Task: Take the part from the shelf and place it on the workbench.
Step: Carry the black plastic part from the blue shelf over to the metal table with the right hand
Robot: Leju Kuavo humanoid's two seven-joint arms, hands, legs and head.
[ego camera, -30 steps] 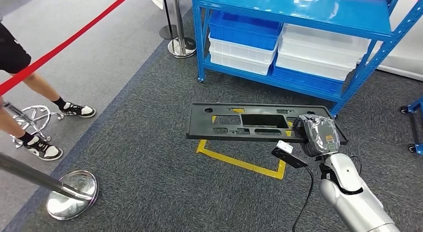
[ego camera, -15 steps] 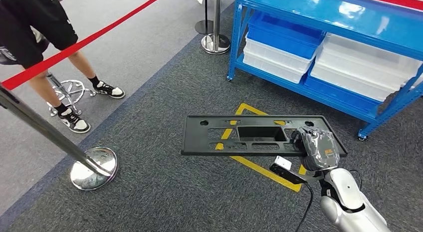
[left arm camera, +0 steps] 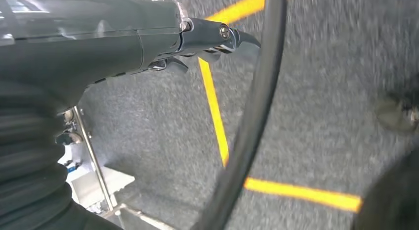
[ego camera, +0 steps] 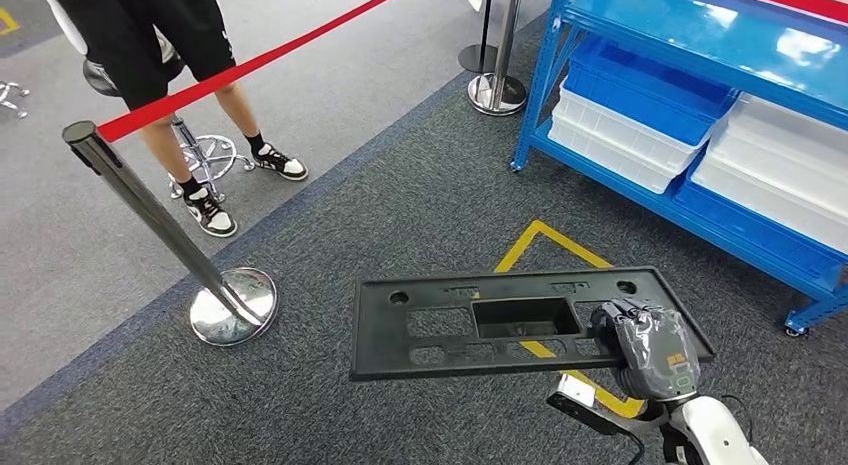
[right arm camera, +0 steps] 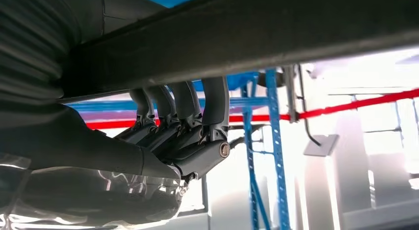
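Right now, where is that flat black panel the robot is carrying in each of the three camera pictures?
Head view: black panel low centre, its right end gripped by the right hand.
Right wrist view: dark band across the top, fingers hooked over it.
Left wrist view: cannot tell.
Shared landmark: the blue shelf.

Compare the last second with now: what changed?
The whole head view has swung, so the camera turned with the robot: the blue shelf slid toward the upper right, the stanchion and a person came further in on the left. No thing was taken or let go. The right hand still grips the black part at its right end, level as before.
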